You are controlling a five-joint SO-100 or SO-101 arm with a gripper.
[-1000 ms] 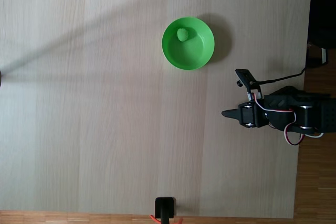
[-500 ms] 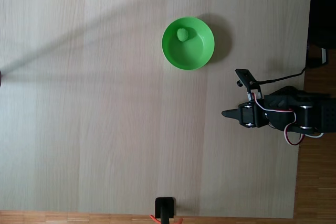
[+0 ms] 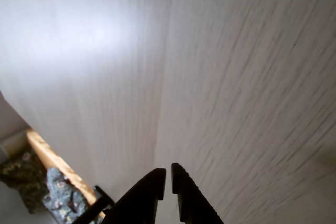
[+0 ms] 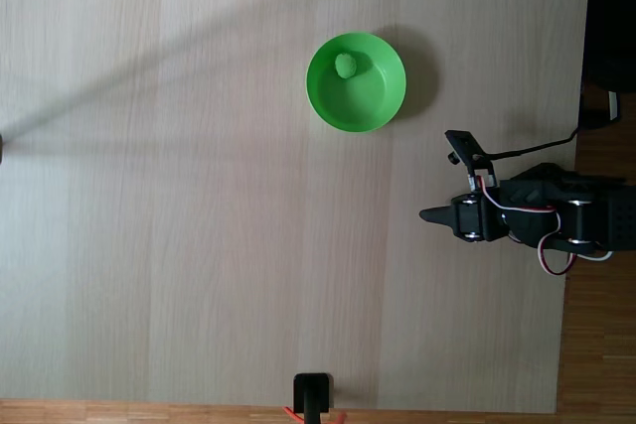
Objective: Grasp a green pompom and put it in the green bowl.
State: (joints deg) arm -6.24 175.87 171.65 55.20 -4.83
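Fixed view from above: the small fuzzy bright green pompom [image 4: 346, 66] already lies inside the round bright green smooth-walled plastic bowl [image 4: 378, 106], resting on its floor toward the upper-left part as this view shows it. The black two-finger gripper [image 4: 429, 214] sits folded back near the table's right edge, well apart from the bowl. In the wrist view the gripper [image 3: 168, 174] has its jaws pressed almost together with only a thin slit between them, holding nothing, above the pale wooden tabletop [image 3: 220, 66].

By my reading the placing step is done and the arm is at rest (nothing seems left to grasp), so the next move calls for no more than staying parked.

The pompom is round, so it has no long axis and points no particular way.
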